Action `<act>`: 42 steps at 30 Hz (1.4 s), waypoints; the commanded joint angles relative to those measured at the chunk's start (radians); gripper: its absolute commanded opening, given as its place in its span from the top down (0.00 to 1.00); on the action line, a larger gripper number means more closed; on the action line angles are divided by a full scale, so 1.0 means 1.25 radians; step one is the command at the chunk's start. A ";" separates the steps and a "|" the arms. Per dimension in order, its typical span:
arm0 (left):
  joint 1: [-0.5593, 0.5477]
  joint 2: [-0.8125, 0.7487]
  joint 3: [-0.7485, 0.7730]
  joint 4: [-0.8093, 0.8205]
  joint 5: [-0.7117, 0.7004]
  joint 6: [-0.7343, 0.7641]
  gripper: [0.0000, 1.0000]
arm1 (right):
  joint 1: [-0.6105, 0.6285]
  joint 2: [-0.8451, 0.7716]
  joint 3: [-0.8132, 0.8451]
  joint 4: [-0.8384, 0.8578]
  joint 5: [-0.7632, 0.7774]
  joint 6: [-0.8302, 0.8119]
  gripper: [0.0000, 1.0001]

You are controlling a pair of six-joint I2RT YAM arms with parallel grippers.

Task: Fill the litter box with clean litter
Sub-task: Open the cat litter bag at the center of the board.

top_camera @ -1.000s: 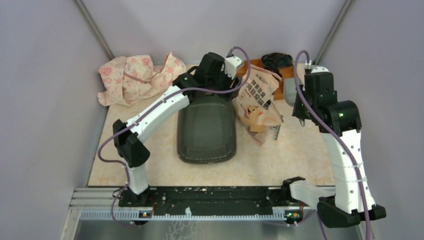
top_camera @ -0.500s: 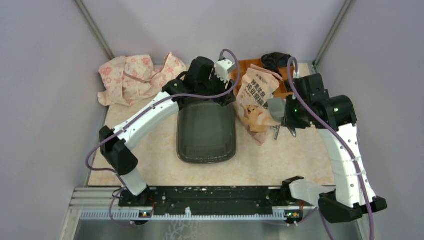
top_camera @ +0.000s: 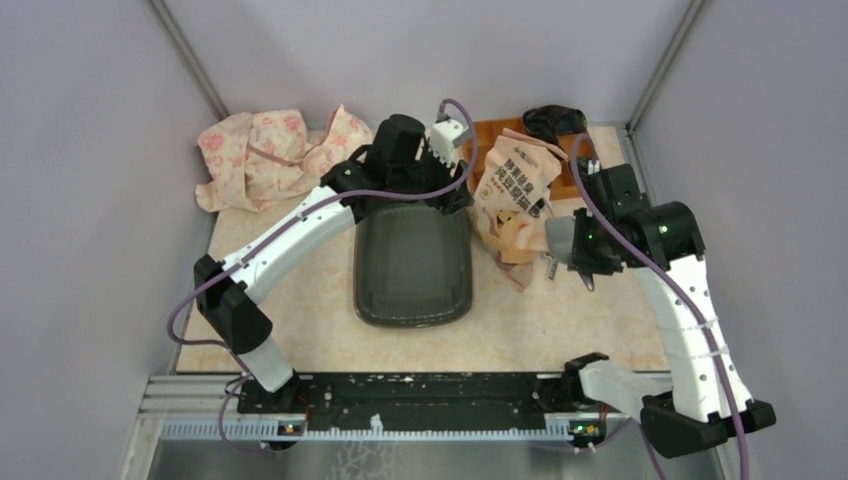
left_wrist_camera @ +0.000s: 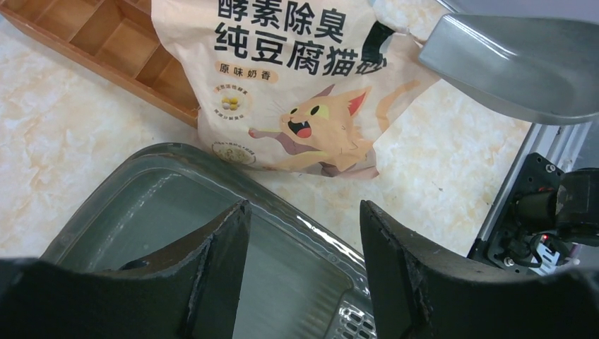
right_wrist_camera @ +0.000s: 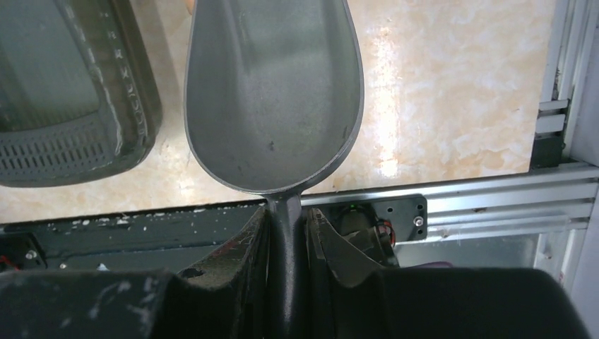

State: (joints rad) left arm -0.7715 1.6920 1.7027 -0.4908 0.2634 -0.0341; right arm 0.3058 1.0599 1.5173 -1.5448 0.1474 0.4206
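Grey metal scoop, clenched by the right claw, hangs empty right of the bare litter box; left claw gapes released over its far rim. The bag beside the box lies on its back.

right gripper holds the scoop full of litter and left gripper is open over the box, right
No: the scoop is empty, as the right wrist view shows. The right gripper does hold it, and the left gripper is open over the box.
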 commanded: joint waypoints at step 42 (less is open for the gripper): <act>0.009 0.032 0.019 -0.002 0.019 -0.001 0.36 | 0.008 0.156 0.155 0.047 0.173 -0.089 1.00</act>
State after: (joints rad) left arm -0.7654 1.7229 1.7027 -0.4908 0.2745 -0.0338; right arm 0.3252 1.2751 1.6711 -1.5120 0.3695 0.3305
